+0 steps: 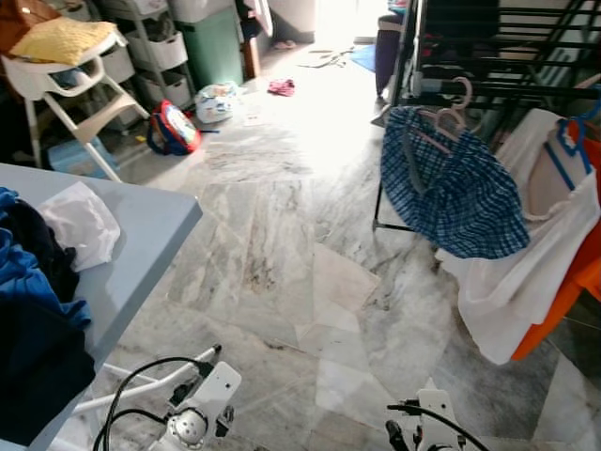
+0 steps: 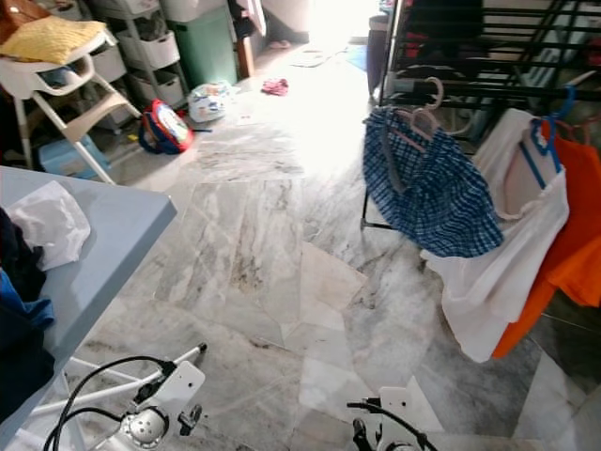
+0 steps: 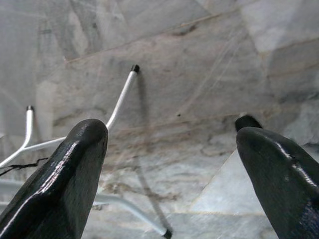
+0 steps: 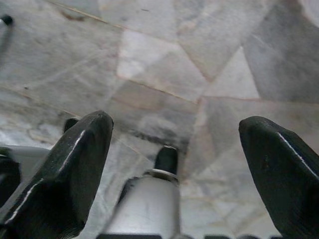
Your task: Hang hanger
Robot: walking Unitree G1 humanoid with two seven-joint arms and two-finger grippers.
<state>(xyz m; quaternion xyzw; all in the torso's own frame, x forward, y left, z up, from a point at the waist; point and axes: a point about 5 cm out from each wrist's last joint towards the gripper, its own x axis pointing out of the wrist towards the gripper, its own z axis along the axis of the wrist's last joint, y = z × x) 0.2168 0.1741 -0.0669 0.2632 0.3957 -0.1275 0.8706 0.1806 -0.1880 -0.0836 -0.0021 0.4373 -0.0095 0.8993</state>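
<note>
- Grey marble floor (image 1: pixel 282 235), sunlit, toys scattered far back.
- Blue table (image 1: pixel 141 235) at left; drying rack (image 1: pixel 470 56) at right, draped with checked shirt (image 1: pixel 451 188).
- Left gripper (image 3: pixel 169 149), right gripper (image 4: pixel 174 164): fingers apart, empty.

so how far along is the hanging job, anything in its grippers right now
Done: a blue checked garment on a pink hanger, plus white and orange garments, already hang on the black drying rack.
In hand: nothing; the left gripper and right gripper are both open over the marble floor.
Left: dark blue clothes and a white cloth lie on the grey table.
</note>
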